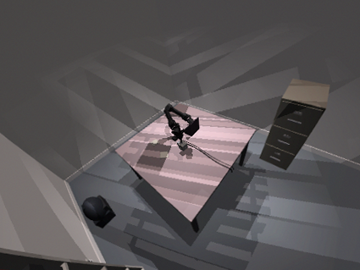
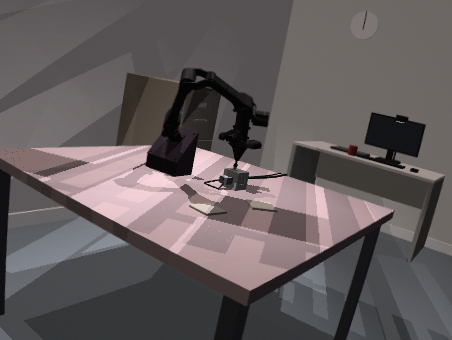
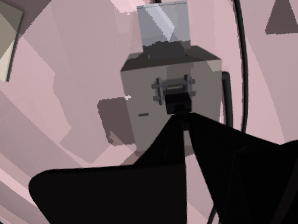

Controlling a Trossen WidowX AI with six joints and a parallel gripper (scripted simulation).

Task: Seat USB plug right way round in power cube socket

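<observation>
The grey power cube (image 1: 182, 146) (image 2: 241, 181) (image 3: 141, 90) stands on the pink table (image 1: 191, 202) (image 2: 150, 225). The socket (image 3: 156, 90) is on its top, with a metal-looking surround. My gripper (image 2: 235, 163) (image 3: 182, 121) points down over the cube, shut on the small black USB plug (image 3: 178, 103). In the wrist view the plug overlaps the near edge of the socket. The fingers and plug hide part of the opening, so its depth and which way round it is cannot be told.
A grey block (image 2: 226, 181) (image 3: 164, 22) sits against one side of the cube. Black cables (image 1: 210, 155) (image 2: 267, 176) (image 3: 243, 65) run beside the cube. Two pale flat pieces (image 2: 207, 208) (image 2: 262, 205) lie on the table. The dark angular block (image 2: 171, 155) stands by the arm's base.
</observation>
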